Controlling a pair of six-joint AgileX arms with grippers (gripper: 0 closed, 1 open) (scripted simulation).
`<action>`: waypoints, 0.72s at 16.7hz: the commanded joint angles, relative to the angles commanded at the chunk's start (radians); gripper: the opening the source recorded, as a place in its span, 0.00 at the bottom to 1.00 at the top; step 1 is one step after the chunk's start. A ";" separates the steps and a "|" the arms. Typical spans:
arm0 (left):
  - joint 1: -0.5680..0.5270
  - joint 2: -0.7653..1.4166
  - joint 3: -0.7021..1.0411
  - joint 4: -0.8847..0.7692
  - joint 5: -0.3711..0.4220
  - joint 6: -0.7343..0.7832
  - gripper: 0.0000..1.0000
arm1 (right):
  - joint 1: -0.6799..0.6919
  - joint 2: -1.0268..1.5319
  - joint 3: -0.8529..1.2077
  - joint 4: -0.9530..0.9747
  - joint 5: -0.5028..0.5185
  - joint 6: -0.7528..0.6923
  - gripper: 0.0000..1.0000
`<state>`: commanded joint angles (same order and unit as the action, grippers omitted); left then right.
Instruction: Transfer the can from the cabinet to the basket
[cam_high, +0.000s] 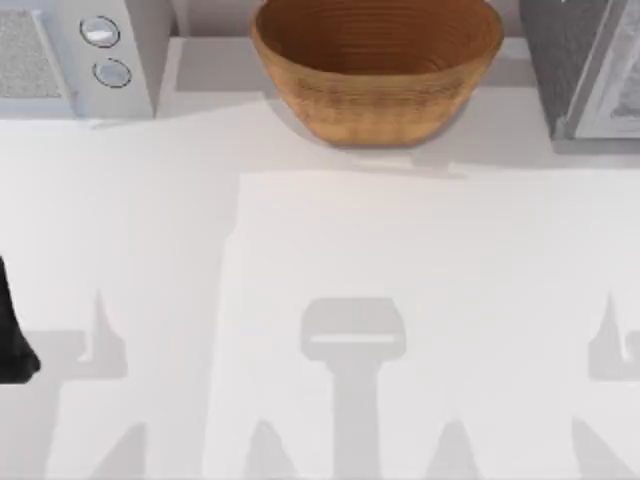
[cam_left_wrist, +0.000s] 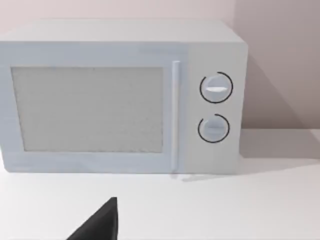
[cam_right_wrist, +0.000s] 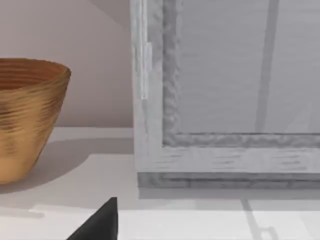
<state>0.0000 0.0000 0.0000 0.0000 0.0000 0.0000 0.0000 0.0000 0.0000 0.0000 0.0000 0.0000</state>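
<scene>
fingers undeterminable on both grippers; your basket (cam_high: 377, 70) sits empty, cabinet (cam_right_wrist: 225, 100) door shut, transfer not begun.

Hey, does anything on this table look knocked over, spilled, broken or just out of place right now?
Nothing stands out. The basket sits upright at the back middle of the table, the cabinet stands squarely at the back right with its door closed, and the white microwave stands level at the back left. No spills or damage.

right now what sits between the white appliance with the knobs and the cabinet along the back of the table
The basket sits between them in the top view, with the appliance at the table's left and the cabinet at its right. The right wrist view shows bare table between basket and cabinet.
</scene>
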 joint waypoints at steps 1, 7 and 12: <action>0.000 0.000 0.000 0.000 0.000 0.000 1.00 | 0.000 0.000 0.000 0.000 0.000 0.000 1.00; 0.000 0.000 0.000 0.000 0.000 0.000 1.00 | 0.021 0.148 0.159 -0.047 0.022 0.002 1.00; 0.000 0.000 0.000 0.000 0.000 0.000 1.00 | 0.065 0.464 0.567 -0.146 0.069 0.006 1.00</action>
<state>0.0000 0.0000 0.0000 0.0000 0.0000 0.0000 0.0647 0.4644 0.5667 -0.1464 0.0690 0.0055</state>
